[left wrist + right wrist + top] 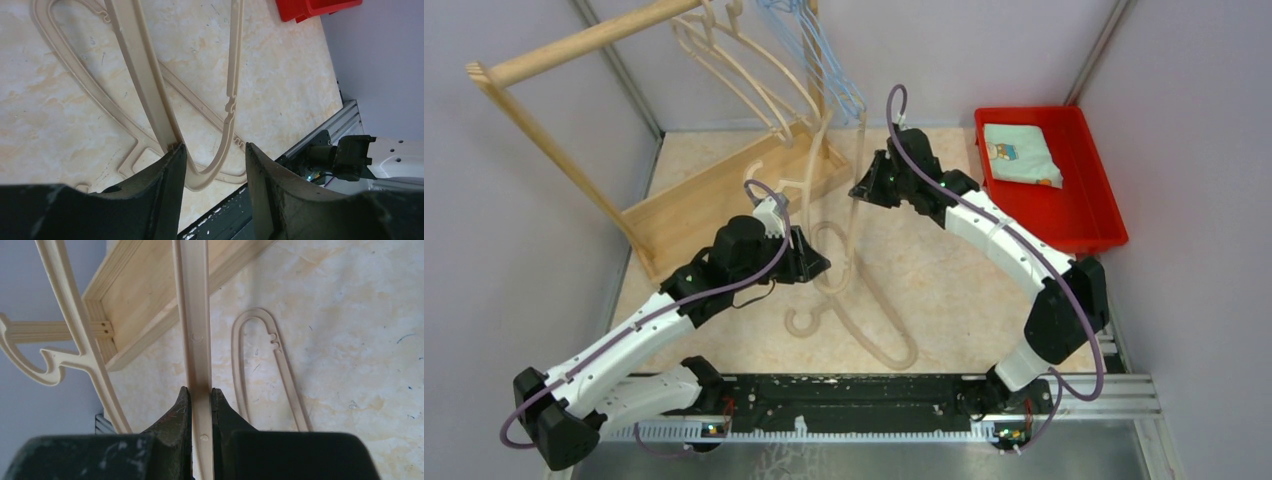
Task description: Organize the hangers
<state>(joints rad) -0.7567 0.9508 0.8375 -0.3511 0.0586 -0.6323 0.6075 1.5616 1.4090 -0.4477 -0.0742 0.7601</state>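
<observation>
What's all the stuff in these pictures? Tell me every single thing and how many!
Table: one, marbled beige, under everything.
Wooden rack: one, light wood, back left.
Hanging beige hangers: at least two, on the rack.
Blue wire hangers: several, light blue, on the rack beside the beige ones.
Lifted beige hanger: one, held up mid-table.
Flat beige hanger: one, lying on the table.
Red tray: one, back right.
Folded cloth: one, pale with cartoon print, in the tray.
Left gripper: one, black, open, next to the lifted hanger.
Right gripper: one, black, shut on the lifted hanger.
</observation>
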